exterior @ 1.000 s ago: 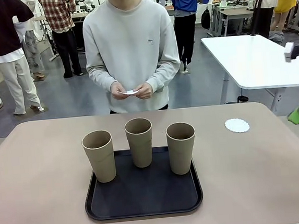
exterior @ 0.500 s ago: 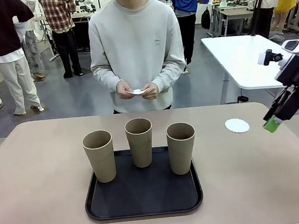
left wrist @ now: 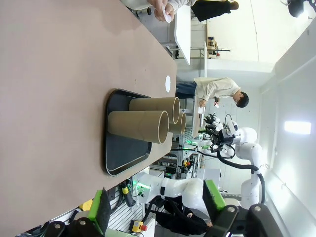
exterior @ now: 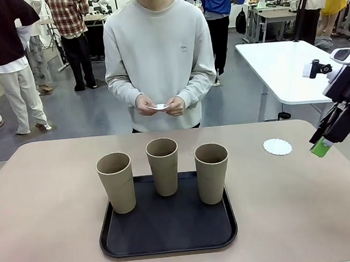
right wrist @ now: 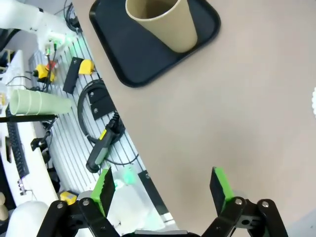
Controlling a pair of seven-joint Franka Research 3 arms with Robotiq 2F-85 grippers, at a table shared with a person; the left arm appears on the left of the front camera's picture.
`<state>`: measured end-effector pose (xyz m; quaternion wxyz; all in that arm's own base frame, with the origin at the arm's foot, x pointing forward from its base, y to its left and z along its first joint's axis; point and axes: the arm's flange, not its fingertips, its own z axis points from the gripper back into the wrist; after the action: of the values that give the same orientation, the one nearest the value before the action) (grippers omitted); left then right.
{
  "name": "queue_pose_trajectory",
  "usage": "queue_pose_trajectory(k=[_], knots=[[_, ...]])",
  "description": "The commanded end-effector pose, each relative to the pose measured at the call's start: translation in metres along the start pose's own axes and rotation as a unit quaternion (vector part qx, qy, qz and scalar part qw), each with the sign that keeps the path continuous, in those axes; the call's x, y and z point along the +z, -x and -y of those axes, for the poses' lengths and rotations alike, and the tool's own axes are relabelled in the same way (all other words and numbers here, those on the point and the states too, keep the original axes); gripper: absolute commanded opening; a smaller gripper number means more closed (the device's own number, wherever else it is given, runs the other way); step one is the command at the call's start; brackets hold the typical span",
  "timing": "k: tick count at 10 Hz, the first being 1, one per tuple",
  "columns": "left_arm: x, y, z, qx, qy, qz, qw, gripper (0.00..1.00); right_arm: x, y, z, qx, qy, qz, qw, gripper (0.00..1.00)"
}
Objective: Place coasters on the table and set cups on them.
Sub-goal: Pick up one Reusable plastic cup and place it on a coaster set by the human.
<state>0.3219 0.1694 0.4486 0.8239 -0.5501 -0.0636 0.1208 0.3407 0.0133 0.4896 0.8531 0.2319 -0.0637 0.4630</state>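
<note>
Three beige cups [exterior: 115,181] [exterior: 164,165] [exterior: 212,172] stand upright on a black tray [exterior: 168,232] in the middle of the tan table [exterior: 46,203]. One white lacy coaster [exterior: 277,146] lies on the table to the right of the tray. The person at the far side holds another coaster [exterior: 158,107] in both hands. My right gripper [exterior: 329,136] hangs open and empty over the table's right edge, just right of the lying coaster. In its wrist view the right gripper [right wrist: 162,187] faces bare table, with one cup [right wrist: 163,19] beyond. My left gripper [left wrist: 158,207] is open, well back from the cups [left wrist: 140,126].
A white table [exterior: 298,71] stands behind at the right. People stand and walk in the background. The table surface is bare to the left of the tray [left wrist: 116,158]. Cables and gear lie below the table's edge [right wrist: 103,143].
My right gripper has come in from the right edge, sunk a little and moved left toward the lying coaster, then settled. The person shifted slightly right, still holding a coaster.
</note>
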Motion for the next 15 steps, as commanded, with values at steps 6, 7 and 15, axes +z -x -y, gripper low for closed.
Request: queue_pose_trajectory(k=[6,7,15], knots=[[0.002,0.0,0.001,-0.002,0.01,0.002,1.0,1.0,-0.054,-0.035,0.049,0.349,-0.082,0.217,0.908,1.0],[0.002,0.0,0.001,-0.002,0.01,0.002,1.0,1.0,-0.061,-0.032,0.054,0.368,-0.101,0.239,0.893,1.0],[0.002,0.0,0.001,-0.002,0.01,0.002,1.0,1.0,-0.081,-0.019,0.065,0.342,-0.106,0.285,0.889,1.0]])
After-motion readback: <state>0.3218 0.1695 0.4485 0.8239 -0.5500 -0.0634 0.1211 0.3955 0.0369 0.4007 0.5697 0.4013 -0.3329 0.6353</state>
